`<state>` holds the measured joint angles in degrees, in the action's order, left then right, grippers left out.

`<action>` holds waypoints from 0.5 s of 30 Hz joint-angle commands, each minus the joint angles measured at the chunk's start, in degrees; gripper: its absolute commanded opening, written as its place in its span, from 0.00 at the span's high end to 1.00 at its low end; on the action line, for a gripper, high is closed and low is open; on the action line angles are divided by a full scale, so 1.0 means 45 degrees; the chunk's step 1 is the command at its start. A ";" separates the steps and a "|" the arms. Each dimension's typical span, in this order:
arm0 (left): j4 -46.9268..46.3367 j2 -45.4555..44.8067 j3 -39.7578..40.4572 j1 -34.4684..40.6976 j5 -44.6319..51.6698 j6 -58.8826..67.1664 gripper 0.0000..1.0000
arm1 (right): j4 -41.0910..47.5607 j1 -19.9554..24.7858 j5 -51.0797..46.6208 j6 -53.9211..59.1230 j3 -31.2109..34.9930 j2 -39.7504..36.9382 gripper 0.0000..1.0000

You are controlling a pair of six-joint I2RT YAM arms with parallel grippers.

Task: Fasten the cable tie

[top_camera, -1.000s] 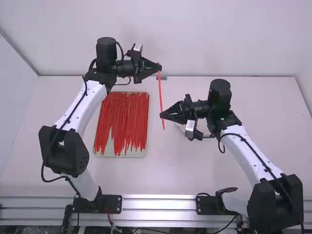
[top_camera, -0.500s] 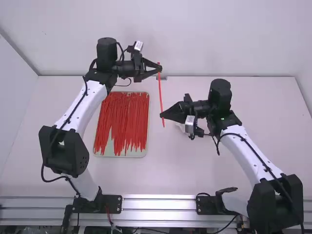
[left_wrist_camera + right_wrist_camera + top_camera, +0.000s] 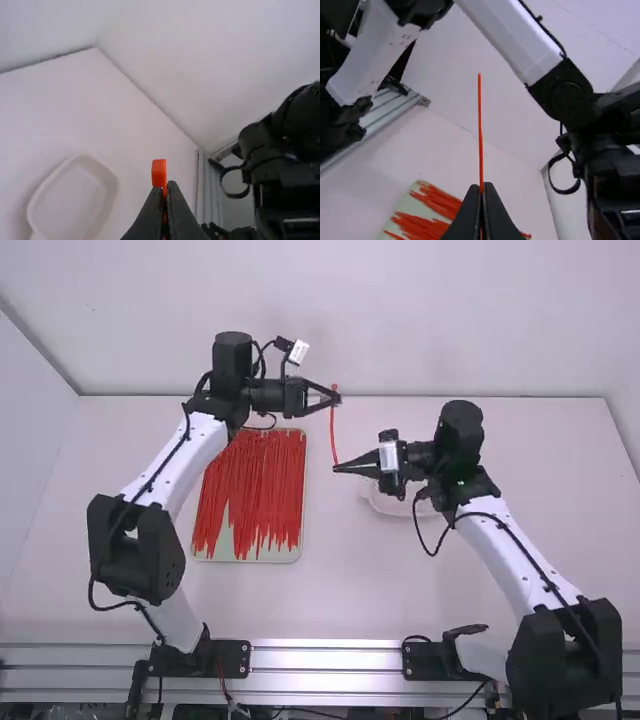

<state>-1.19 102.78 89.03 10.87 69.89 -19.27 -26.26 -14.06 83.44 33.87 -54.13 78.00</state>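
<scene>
Our left jaws are clamped on the head end of the tie [image 3: 333,430], and our right jaws pinch its tail. The tie runs straight between them above the counter [image 3: 540,450], left grip at 12 o'clock of the right. A tray [image 3: 292,552] of spare ties [image 3: 250,490] lies at 8 o'clock.

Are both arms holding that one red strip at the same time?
Yes, the left fingers pinch one end of the red cable tie while the right fingers pinch its other end.
</scene>
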 commanded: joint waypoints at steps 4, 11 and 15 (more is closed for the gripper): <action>0.0816 -0.0126 -0.0117 0.0083 0.0636 0.0821 0.98 | -0.2283 -0.0340 -0.0180 -0.4172 0.0044 -0.0092 1.00; 0.1710 -0.0126 -0.0121 0.0087 0.1656 0.0835 0.98 | -0.3959 -0.0816 0.0316 -0.5309 -0.0005 -0.0097 1.00; 0.1569 -0.0126 -0.0126 0.0087 0.1671 0.2273 0.98 | -0.4843 -0.0593 -0.2132 -0.9641 -0.0199 -0.0097 1.00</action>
<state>5.85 102.78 88.75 10.98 75.92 -14.39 -46.81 -17.39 80.53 5.76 -54.04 77.97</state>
